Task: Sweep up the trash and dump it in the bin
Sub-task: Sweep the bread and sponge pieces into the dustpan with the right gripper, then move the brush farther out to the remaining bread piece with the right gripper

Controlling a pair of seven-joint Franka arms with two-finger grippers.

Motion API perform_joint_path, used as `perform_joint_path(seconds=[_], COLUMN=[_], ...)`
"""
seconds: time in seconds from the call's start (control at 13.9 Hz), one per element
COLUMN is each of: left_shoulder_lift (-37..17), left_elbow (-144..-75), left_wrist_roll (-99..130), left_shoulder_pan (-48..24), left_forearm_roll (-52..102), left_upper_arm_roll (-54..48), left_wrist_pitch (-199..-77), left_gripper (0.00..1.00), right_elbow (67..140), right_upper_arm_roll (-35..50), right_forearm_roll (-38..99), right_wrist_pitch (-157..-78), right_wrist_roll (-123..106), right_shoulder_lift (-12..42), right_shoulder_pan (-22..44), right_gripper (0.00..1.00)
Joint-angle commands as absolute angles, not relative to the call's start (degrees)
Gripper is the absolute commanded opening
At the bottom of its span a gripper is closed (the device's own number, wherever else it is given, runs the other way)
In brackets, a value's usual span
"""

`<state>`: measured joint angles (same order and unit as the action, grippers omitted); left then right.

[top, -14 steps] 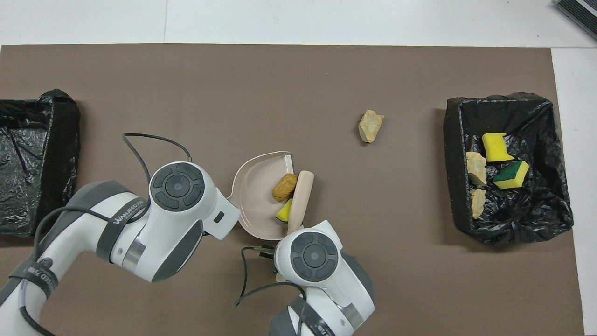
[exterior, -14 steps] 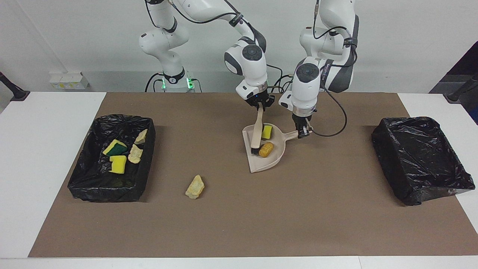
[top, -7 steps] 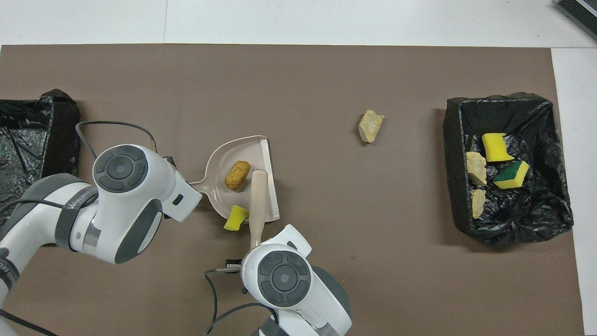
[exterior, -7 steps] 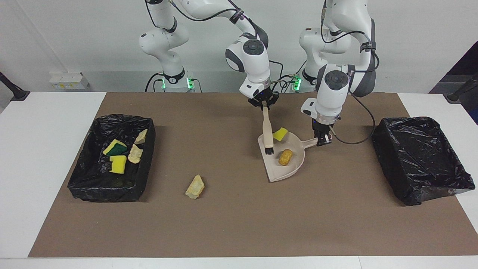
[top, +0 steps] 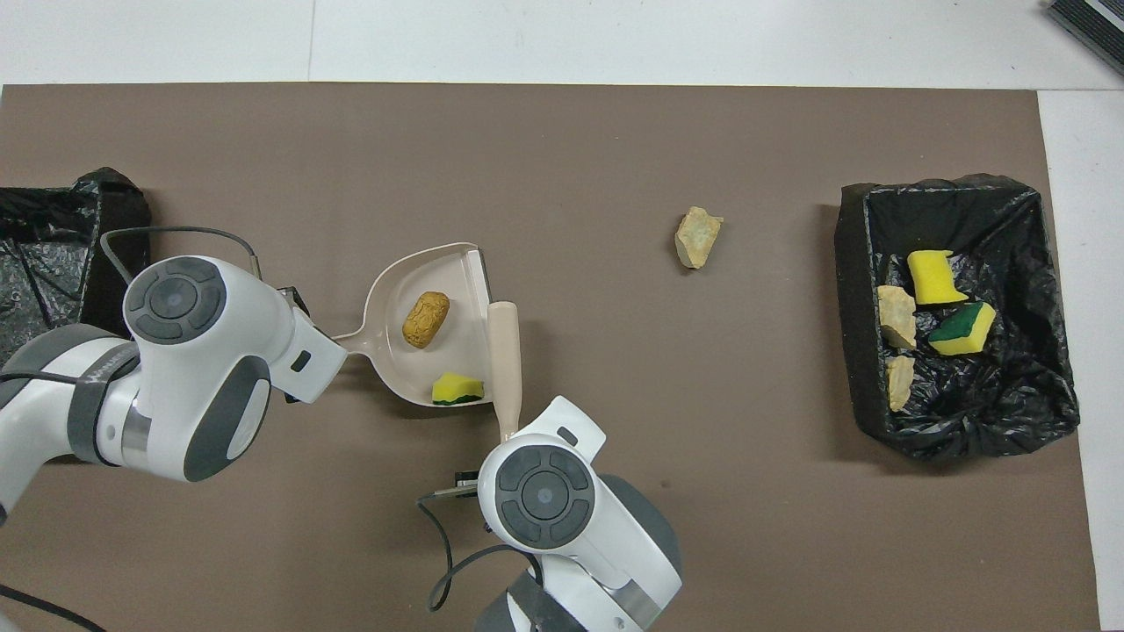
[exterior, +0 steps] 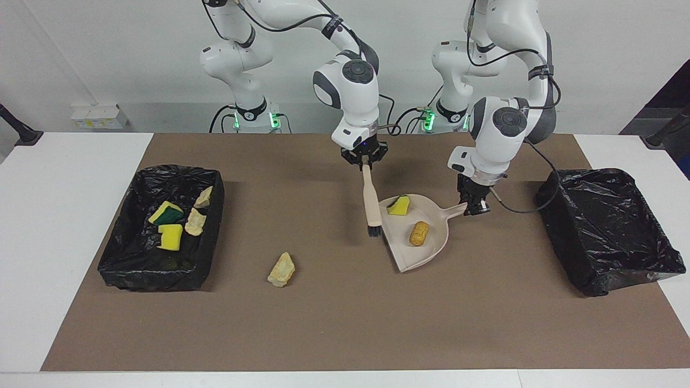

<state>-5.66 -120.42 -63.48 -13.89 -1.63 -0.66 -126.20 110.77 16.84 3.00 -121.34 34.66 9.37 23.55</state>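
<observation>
A beige dustpan (exterior: 411, 253) (top: 395, 294) sits low over the middle of the mat. It carries two pieces of trash, a yellow sponge chunk (exterior: 399, 206) (top: 457, 388) and an orange-brown lump (exterior: 418, 233) (top: 426, 319). My left gripper (exterior: 474, 207) is shut on the pan's handle. My right gripper (exterior: 365, 163) is shut on the handle of the beige brush (exterior: 371, 202) (top: 505, 360), whose black bristles hang at the pan's open lip. A tan piece of trash (exterior: 281, 269) (top: 698, 236) lies loose on the mat, toward the right arm's end.
A black-lined bin (exterior: 178, 171) (top: 940, 189) at the right arm's end holds several trash pieces. A second black-lined bin (exterior: 593, 175) (top: 53, 228) stands at the left arm's end, beside the left gripper. In the overhead view both wrists hide their grippers.
The left gripper has carried the dustpan with its two pieces toward the bin at the left arm's end. The brush has come off the pan floor to its open lip.
</observation>
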Motion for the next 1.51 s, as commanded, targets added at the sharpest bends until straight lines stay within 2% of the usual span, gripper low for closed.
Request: perform_joint_path(seconds=[0.0, 0.29, 0.5, 0.65, 0.93, 1.15, 1.44], left_shoulder_lift=[-9.66, -12.56, -13.62, -13.54, -13.19, -12.92, -12.48], left_elbow=[-112.87, -107.24, -107.23, -107.23, -108.02, -108.81, -109.77], left_wrist_roll=[-63.99, -63.55, -56.18, -55.02, -54.67, -54.41, -54.23], left_shoulder_pan=[-13.27, -13.80, -16.87, -17.75, -17.75, -17.49, -17.40], left_forearm_roll=[-0.35, -0.44, -1.14, -2.37, -2.46, -2.55, -2.55], left_upper_arm_roll=[-0.97, -0.88, -0.70, -0.70, -0.70, -0.62, -0.53], left_wrist_pitch=[-122.71, -119.01, -117.78, -117.69, -117.42, -116.81, -116.89], left_gripper=[0.00, 0.00, 0.00, 0.00, 0.00, 0.00, 0.00], right_elbow=[100.14, 97.56, 94.14, 94.57, 94.13, 95.71, 97.21], right_upper_arm_roll=[17.31, 17.49, 17.31, 17.40, 17.40, 18.01, 18.02], right_forearm_roll=[-0.60, -6.15, -9.13, -10.37, -16.86, -16.09, -10.72], right_wrist_pitch=[-113.84, -111.89, -108.90, -109.33, -110.65, -112.68, -113.38], right_wrist_roll=[29.28, 23.84, 16.73, 9.00, 6.07, 6.67, 15.71], right_shoulder_lift=[15.01, 18.45, 20.65, 22.05, 25.04, 25.58, 25.58], right_shoulder_pan=[17.42, 9.68, 4.51, 0.10, -3.15, -2.12, 6.31], right_gripper=[0.00, 0.00, 0.00, 0.00, 0.00, 0.00, 0.00])
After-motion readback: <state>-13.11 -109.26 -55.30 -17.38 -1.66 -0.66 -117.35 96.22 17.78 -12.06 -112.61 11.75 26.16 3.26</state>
